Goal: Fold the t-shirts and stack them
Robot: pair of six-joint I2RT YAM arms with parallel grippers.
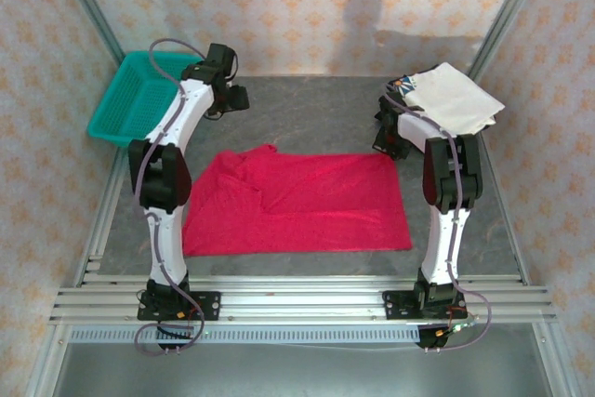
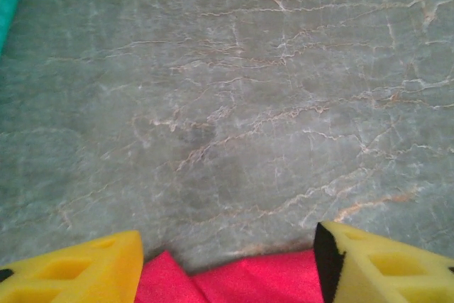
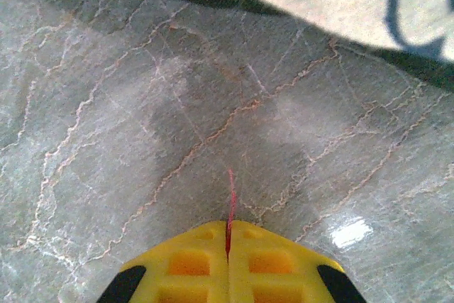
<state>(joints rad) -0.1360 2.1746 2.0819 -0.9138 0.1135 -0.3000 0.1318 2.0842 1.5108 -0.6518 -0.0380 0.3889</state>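
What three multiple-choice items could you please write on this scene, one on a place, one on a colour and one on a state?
1. Where does the basket sit?
A. At the far left
B. At the far right
C. At the near edge, between the arm bases

2. What colour is the shirt spread out in the middle?
A. White
B. Red
C. Navy

3. In what state is the right gripper?
A. Wide open
B. Shut on an edge of the shirt
C. Shut on the basket

Answers:
1 A: the top view shows it at the far left corner.
2 B: the spread cloth is plain red.
3 B: the right wrist view shows it closed, with a sliver of red cloth pinched in it.
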